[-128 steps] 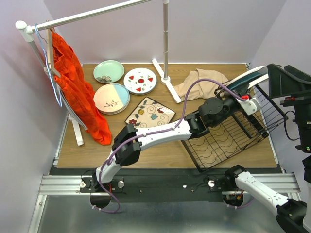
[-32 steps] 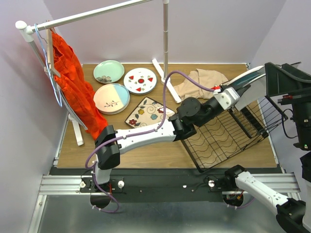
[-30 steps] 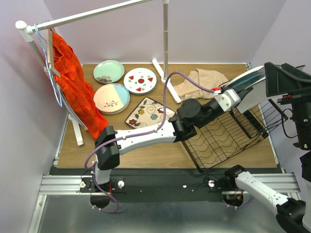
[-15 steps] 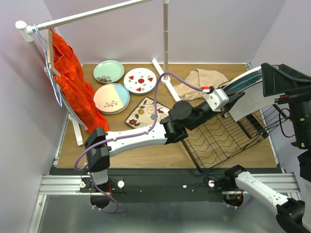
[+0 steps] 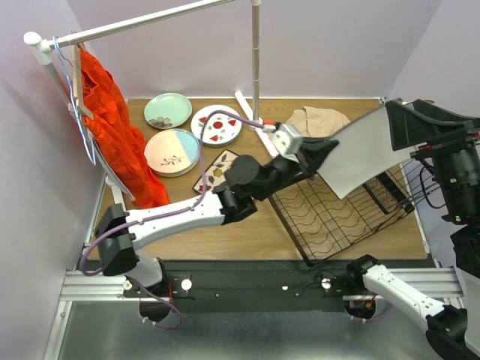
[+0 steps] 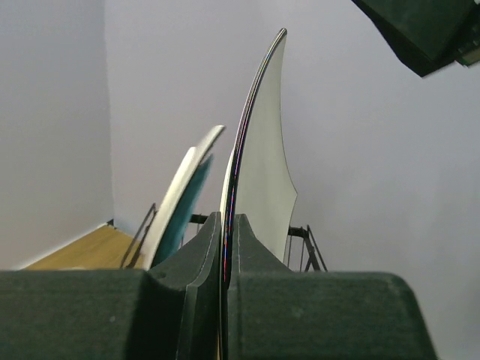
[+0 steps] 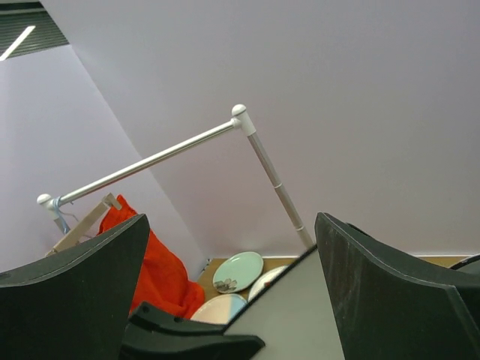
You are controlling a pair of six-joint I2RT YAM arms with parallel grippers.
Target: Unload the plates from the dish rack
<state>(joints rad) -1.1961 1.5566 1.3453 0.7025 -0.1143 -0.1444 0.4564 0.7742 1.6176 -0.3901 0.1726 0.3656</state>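
My left gripper [image 5: 319, 155] is shut on the edge of a plain white square plate [image 5: 361, 155], held in the air above the black wire dish rack [image 5: 330, 221]. In the left wrist view the plate [image 6: 264, 169] stands edge-on between the fingers [image 6: 196, 259]; behind it a white plate and a teal one [image 6: 182, 204] lean in the rack. My right gripper [image 5: 420, 126] hangs open high at the right, just past the held plate's far edge. On the table lie a pale green plate [image 5: 168, 110], a red-spotted plate [image 5: 217, 124], a pink-and-blue plate [image 5: 172, 151] and a floral square plate [image 5: 214, 174], partly under my left arm.
A beige cloth [image 5: 319, 120] lies behind the rack. The white clothes rail [image 5: 256, 60] stands at the back, with an orange garment [image 5: 112, 131] hanging at the left. From the right wrist, the pale green plate [image 7: 238, 271] and the rail [image 7: 150, 161] show between the open fingers.
My left arm has drawn the white plate up and left out of the rack's slots, and its flat face now shows from above. The right gripper stayed open.
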